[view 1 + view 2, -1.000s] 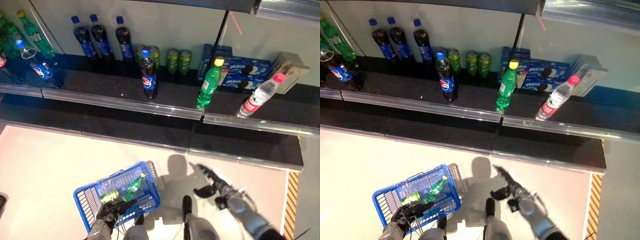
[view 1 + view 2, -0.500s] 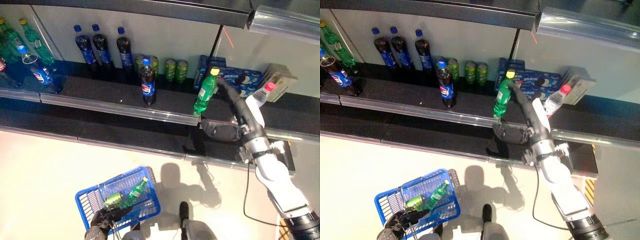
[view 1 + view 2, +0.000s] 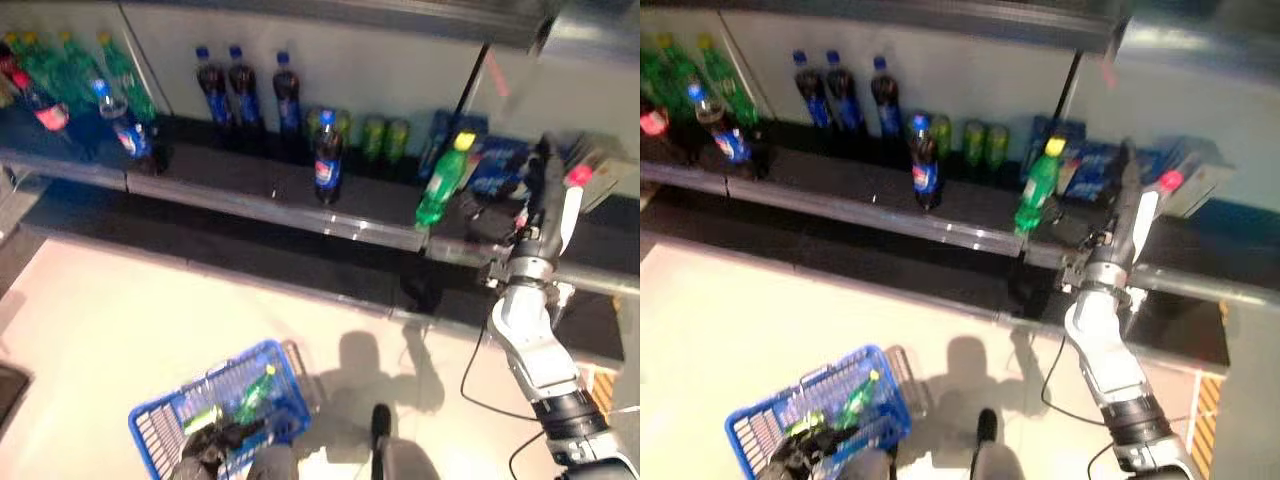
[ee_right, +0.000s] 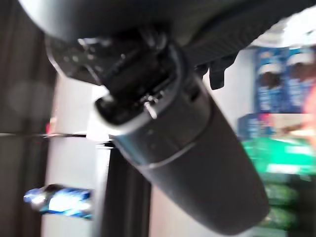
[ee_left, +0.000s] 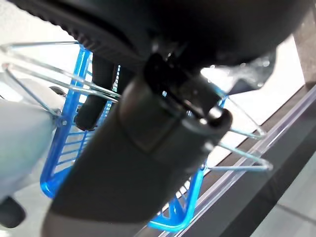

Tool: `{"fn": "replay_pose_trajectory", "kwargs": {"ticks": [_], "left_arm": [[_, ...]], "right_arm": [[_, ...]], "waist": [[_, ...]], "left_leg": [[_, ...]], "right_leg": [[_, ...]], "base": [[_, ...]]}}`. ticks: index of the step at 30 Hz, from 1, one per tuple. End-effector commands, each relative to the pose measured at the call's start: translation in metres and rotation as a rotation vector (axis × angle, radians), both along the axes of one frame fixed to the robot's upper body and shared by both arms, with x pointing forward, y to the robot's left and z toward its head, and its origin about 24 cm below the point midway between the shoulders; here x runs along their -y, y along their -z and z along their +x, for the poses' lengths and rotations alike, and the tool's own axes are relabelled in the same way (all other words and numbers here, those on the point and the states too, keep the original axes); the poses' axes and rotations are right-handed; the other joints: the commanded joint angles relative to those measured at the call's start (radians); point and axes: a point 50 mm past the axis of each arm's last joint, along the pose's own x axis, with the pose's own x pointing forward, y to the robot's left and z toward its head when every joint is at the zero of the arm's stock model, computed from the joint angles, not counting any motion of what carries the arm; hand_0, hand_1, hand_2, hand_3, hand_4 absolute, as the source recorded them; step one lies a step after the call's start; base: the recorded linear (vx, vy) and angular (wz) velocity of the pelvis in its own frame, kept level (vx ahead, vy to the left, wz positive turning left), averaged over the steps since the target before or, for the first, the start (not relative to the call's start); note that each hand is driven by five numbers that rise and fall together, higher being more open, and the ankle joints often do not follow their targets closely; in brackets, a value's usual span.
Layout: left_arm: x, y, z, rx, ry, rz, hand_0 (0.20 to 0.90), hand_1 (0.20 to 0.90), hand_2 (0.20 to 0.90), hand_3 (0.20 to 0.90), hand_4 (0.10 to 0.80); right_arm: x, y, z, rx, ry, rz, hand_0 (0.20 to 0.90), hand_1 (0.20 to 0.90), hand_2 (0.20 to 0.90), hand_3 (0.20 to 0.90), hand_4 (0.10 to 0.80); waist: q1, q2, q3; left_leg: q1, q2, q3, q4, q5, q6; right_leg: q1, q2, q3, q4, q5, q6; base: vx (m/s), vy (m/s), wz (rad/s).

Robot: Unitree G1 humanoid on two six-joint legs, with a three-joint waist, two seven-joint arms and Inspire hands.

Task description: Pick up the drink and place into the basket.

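A green bottle with a yellow cap [image 3: 440, 186] stands at the front of the dark shelf [image 3: 250, 200]. A clear bottle with a red cap [image 3: 574, 190] stands to its right. My right hand [image 3: 540, 205] is up at the shelf between the two, fingers straight and pointing upward, close beside the clear bottle and holding nothing. Low on the left, my left hand [image 3: 215, 445] is curled round the wire handle of the blue basket [image 3: 160, 430]. The basket's mesh [image 5: 69, 143] shows in the left wrist view. A small green bottle [image 3: 254, 394] and a can [image 3: 206, 416] lie inside it.
A cola bottle [image 3: 326, 165] stands alone near the shelf's front. Behind it are green cans [image 3: 385, 135], blue biscuit boxes [image 3: 500, 165] and more cola bottles [image 3: 245, 90]. Green and cola bottles crowd the far left [image 3: 90, 85]. Pale floor lies between shelf and basket.
The camera has shifted. My right arm rose from near the floor to the shelf, then moved right from the green bottle towards the red-capped one. The basket stays held.
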Motion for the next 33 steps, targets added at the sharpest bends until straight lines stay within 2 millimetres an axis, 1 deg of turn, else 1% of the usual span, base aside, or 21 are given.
{"fn": "replay_pose_trajectory", "kwargs": {"ticks": [1,4,8,11,14,20,21,25,27,30,33], "left_arm": [[0.007,-0.006,0.006,0.096,0.071,-0.026,0.300,0.300,0.300,0.200,0.100],[0.013,-0.010,0.014,0.141,0.084,-0.040,0.300,0.300,0.300,0.200,0.100],[0.017,-0.015,0.023,0.191,0.090,-0.058,0.300,0.300,0.300,0.200,0.100],[0.022,-0.018,0.029,0.223,0.100,-0.072,0.300,0.300,0.300,0.200,0.100],[0.026,-0.022,0.037,0.252,0.119,-0.080,0.300,0.300,0.300,0.200,0.100],[0.031,-0.027,0.045,0.281,0.134,-0.091,0.300,0.300,0.300,0.200,0.100],[0.031,-0.027,0.045,0.281,0.134,-0.091,0.300,0.300,0.300,0.200,0.100],[0.031,-0.029,0.048,0.286,0.139,-0.093,0.300,0.300,0.300,0.200,0.100],[0.033,-0.031,0.052,0.289,0.144,-0.094,0.300,0.300,0.300,0.200,0.100],[0.032,-0.032,0.054,0.290,0.151,-0.095,0.300,0.300,0.300,0.200,0.100],[0.033,-0.033,0.057,0.293,0.160,-0.100,0.300,0.300,0.300,0.200,0.100]], "right_arm": [[-0.015,-0.065,-0.003,0.342,-0.018,0.039,0.900,0.900,0.900,0.900,0.800],[-0.015,-0.071,-0.002,0.381,0.015,0.063,0.900,0.900,0.900,0.900,0.800],[-0.017,-0.082,0.000,0.418,0.001,0.061,0.900,0.900,0.900,0.900,0.800],[-0.021,-0.095,0.001,0.449,-0.015,0.041,0.900,0.900,0.900,0.900,0.800],[-0.025,-0.111,0.003,0.490,-0.011,0.033,0.900,0.900,0.900,0.900,0.800],[-0.025,-0.130,0.004,0.546,0.028,0.073,0.900,0.900,0.900,0.900,0.800],[-0.025,-0.130,0.004,0.547,0.028,0.073,0.900,0.900,0.900,0.900,0.800],[-0.024,-0.142,0.007,0.554,0.026,0.116,0.900,0.900,0.900,0.900,0.800],[-0.022,-0.153,0.013,0.550,0.001,0.178,0.900,0.900,0.900,0.900,0.800],[-0.021,-0.159,0.016,0.542,0.005,0.205,0.900,0.900,0.900,0.900,0.800],[-0.019,-0.168,0.020,0.539,0.012,0.240,0.900,0.900,0.900,0.900,0.800]], "waist": [[0.011,-0.023,0.033],[0.009,-0.006,0.079],[0.008,0.007,0.117],[0.008,0.019,0.144],[0.013,0.027,0.171],[0.022,0.039,0.174],[0.022,0.039,0.174],[0.028,0.045,0.174],[0.035,0.048,0.174],[0.041,0.049,0.174],[0.049,0.052,0.174]], "left_leg": [[-0.073,0.028,-0.008,0.141,-0.044,0.025],[-0.110,0.008,-0.020,0.155,-0.037,0.033],[-0.153,-0.008,-0.025,0.170,-0.030,0.039],[-0.179,-0.018,-0.028,0.178,-0.023,0.042],[-0.207,-0.022,-0.030,0.185,-0.013,0.043],[-0.268,-0.026,-0.031,0.185,0.003,0.046],[-0.269,-0.026,-0.031,0.186,0.003,0.046],[-0.289,-0.023,-0.029,0.182,0.011,0.045],[-0.301,-0.022,-0.030,0.182,0.016,0.044],[-0.306,-0.022,-0.030,0.182,0.019,0.043],[-0.319,-0.022,-0.034,0.189,0.018,0.043]], "right_leg": [[-0.054,-0.080,0.022,0.184,-0.101,0.021],[-0.088,-0.085,0.028,0.202,-0.097,0.016],[-0.129,-0.088,0.034,0.218,-0.091,0.013],[-0.148,-0.088,0.039,0.221,-0.088,0.008],[-0.167,-0.089,0.040,0.224,-0.084,0.004],[-0.215,-0.086,0.034,0.217,-0.075,-0.001],[-0.216,-0.086,0.035,0.218,-0.075,-0.001],[-0.232,-0.083,0.035,0.211,-0.071,-0.003],[-0.238,-0.081,0.033,0.206,-0.070,-0.007],[-0.240,-0.081,0.031,0.204,-0.069,-0.008],[-0.250,-0.082,0.027,0.209,-0.072,-0.011]], "base": [[-0.123,0.057,0.13],[-0.059,0.037,0.07],[-0.069,0.037,-0.01],[-0.033,0.025,-0.04],[-0.005,0.004,-0.02],[-0.001,-0.006,-0.02],[0.007,-0.014,-0.03],[0.000,0.000,0.00],[0.000,0.000,0.00],[0.013,-0.005,-0.01],[0.023,-0.007,-0.01]]}}
